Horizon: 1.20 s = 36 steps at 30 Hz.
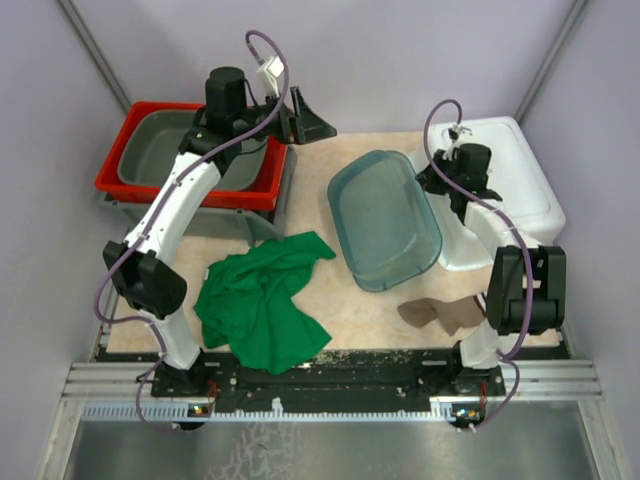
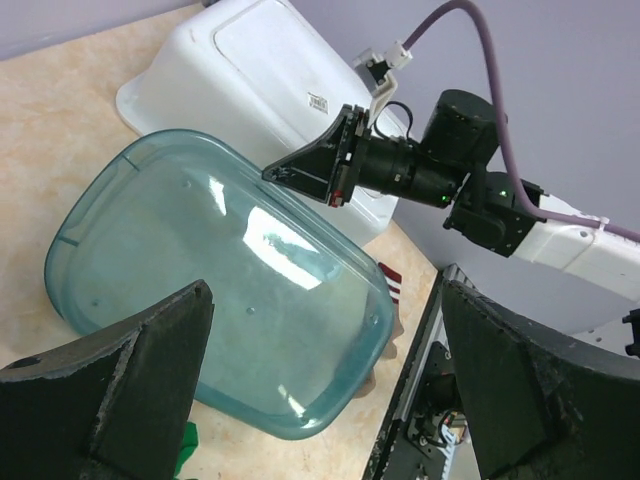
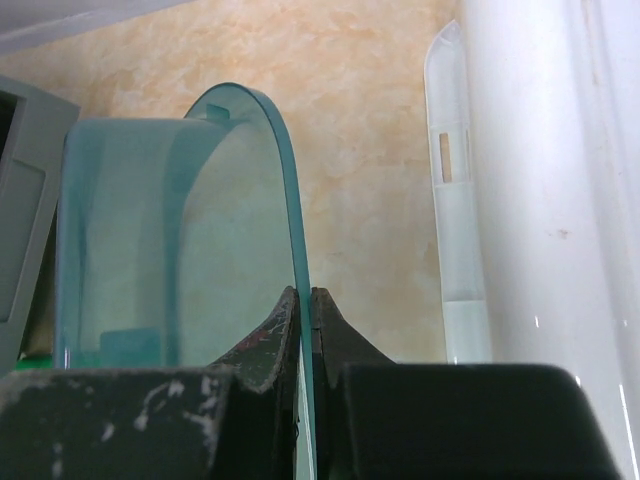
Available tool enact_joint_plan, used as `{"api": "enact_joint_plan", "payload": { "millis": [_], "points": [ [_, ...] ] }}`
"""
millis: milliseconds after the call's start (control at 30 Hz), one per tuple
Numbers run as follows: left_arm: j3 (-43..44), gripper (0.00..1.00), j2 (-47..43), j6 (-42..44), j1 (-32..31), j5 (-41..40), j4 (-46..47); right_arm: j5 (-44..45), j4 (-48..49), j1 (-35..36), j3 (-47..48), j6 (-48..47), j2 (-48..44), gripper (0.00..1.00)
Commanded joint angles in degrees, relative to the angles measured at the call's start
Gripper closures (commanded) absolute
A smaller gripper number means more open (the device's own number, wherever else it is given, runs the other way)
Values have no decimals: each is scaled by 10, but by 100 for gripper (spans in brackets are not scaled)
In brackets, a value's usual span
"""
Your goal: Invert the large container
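Observation:
The large see-through teal container (image 1: 385, 220) lies open side up in the middle of the table, its right edge against the white bin. It also shows in the left wrist view (image 2: 220, 290) and the right wrist view (image 3: 180, 240). My right gripper (image 1: 432, 180) is shut on its thin rim at the far right corner, with the rim pinched between both fingers (image 3: 306, 295). My left gripper (image 1: 310, 120) is open and empty, held high at the back and facing the container (image 2: 325, 300) from a distance.
An overturned white bin (image 1: 510, 190) stands at the right, touching the teal container. A red crate (image 1: 130, 140) holding a grey tub (image 1: 170, 150) stands at the back left. A green cloth (image 1: 265, 300) lies front left, and a brown scrap (image 1: 440, 315) lies front right.

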Motion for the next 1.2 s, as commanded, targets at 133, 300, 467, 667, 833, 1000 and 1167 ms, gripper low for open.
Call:
{"api": "enact_joint_plan", "payload": {
  "millis": [133, 300, 467, 667, 833, 1000, 1167],
  "points": [
    [-11, 0, -26, 17, 0, -19, -11, 29, 47, 8, 36, 48, 18, 84],
    [-7, 0, -20, 17, 0, -18, -9, 27, 32, 8, 43, 39, 19, 63],
    [3, 0, -18, 20, 1, -16, -11, 45, 21, 8, 36, 29, 2, 55],
    [14, 0, -26, 33, 1, -27, -29, 86, -28, 8, 27, 14, -45, 39],
    [-7, 0, -47, 40, 0, -37, -41, 106, -104, 9, 24, 24, -103, 27],
    [-21, 0, -74, 48, 0, -60, -53, 212, -202, 23, 15, -7, -192, 25],
    [-37, 0, -87, 57, 1, -82, -52, 362, -315, 23, -8, 8, -258, 12]
  ]
}}
